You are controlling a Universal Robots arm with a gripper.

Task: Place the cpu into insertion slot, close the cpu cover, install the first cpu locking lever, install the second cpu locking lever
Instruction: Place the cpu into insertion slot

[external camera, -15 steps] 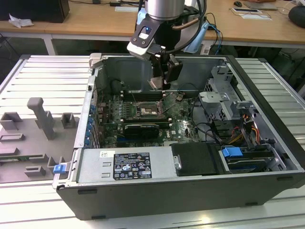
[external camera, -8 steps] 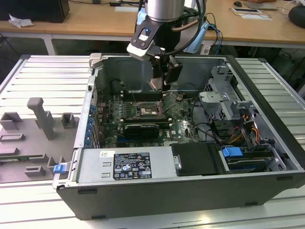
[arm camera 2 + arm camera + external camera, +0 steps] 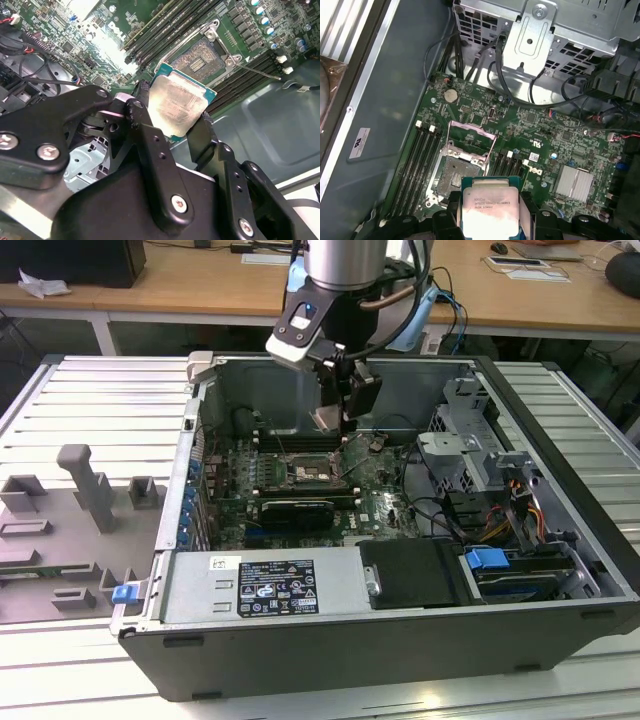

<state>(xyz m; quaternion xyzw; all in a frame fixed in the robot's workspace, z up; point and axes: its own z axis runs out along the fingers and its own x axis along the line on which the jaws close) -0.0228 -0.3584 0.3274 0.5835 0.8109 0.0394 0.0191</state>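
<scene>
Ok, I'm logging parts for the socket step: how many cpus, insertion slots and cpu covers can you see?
cpu: 1
insertion slot: 1
cpu cover: 1
Total: 3

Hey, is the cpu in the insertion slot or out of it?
Out. The pincer holds the cpu clear of the insertion slot, whose pin grid lies bare.

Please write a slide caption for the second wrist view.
The hand grips the cpu near the empty insertion slot.

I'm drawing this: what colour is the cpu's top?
Silver-grey. The cpu shows best in the second wrist view.
</scene>
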